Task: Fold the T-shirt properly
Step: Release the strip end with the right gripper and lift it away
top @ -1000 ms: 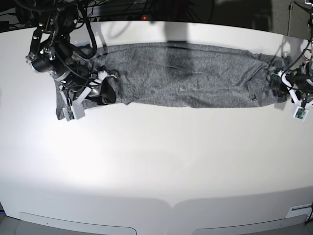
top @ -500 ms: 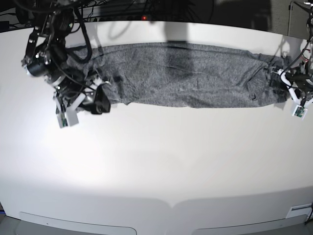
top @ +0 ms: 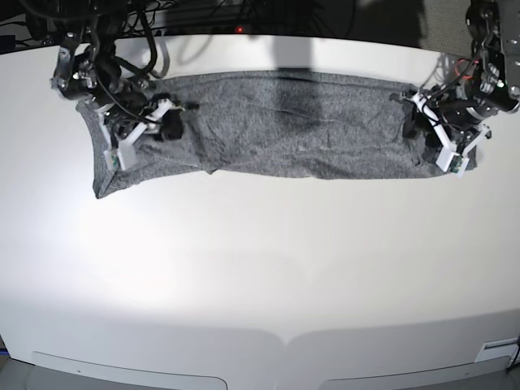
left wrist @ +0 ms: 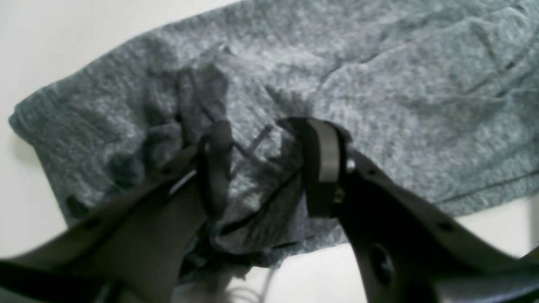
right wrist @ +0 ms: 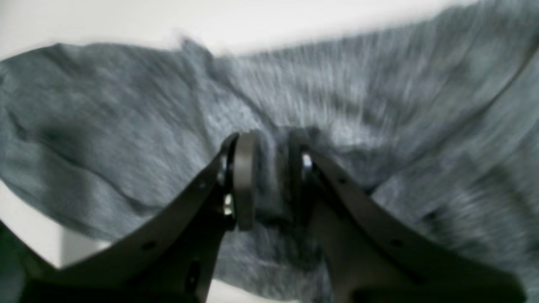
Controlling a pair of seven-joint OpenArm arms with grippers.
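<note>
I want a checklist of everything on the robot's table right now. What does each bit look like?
Surface: white table, bare in front of the shirt.
Job's thing: grey T-shirt lying in a long, wrinkled band across the far side, not yet folded small.
Clutter: nothing seen.
Grippers: left gripper over one end of the shirt, jaws apart with cloth bunched between them; right gripper over the other end, jaws narrow with a fold of cloth between them.
Cables: dark cables loop around the right arm.
Surroundings: dark area behind the table with a small red light.
</note>
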